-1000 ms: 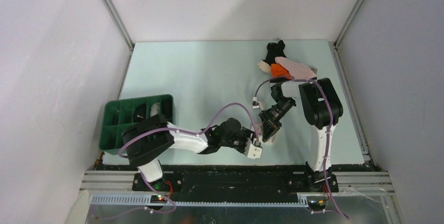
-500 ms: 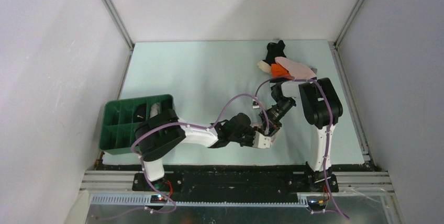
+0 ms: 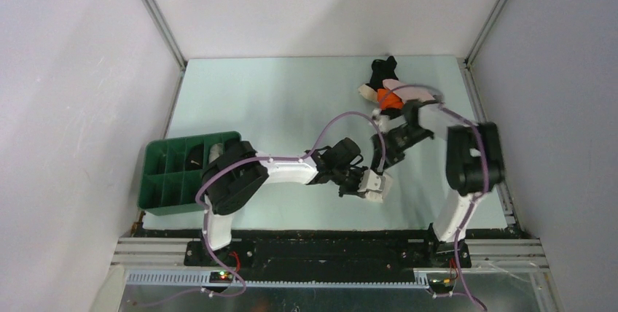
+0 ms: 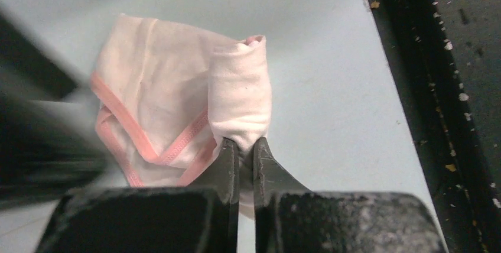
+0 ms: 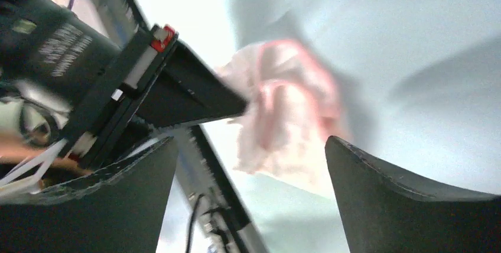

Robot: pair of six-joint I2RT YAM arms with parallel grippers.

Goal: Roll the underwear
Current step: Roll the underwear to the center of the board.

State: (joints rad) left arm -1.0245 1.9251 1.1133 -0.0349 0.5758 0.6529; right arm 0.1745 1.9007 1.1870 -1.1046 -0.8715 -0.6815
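A pale pink underwear (image 4: 177, 87) with pink trim lies on the light table, its right side folded into a roll (image 4: 239, 87). My left gripper (image 4: 243, 145) is shut on the near end of that roll. In the top view the left gripper (image 3: 377, 181) sits near the table's front centre and covers most of the garment. My right gripper (image 5: 248, 170) hangs open just above and behind it, nothing between its fingers (image 5: 407, 206), with the blurred pink underwear (image 5: 283, 105) ahead. The right gripper (image 3: 386, 157) points down-left in the top view.
A pile of more underwear lies at the back right: black (image 3: 379, 71), orange (image 3: 390, 98) and pale pink (image 3: 412, 92). A green divided tray (image 3: 164, 173) stands at the left front. The table's black front rail (image 4: 449, 87) runs close by on the robot's side of the left gripper.
The left gripper slid right and shut on the pink underwear's rolled edge. The right gripper opened, let go and drew back toward the far side.
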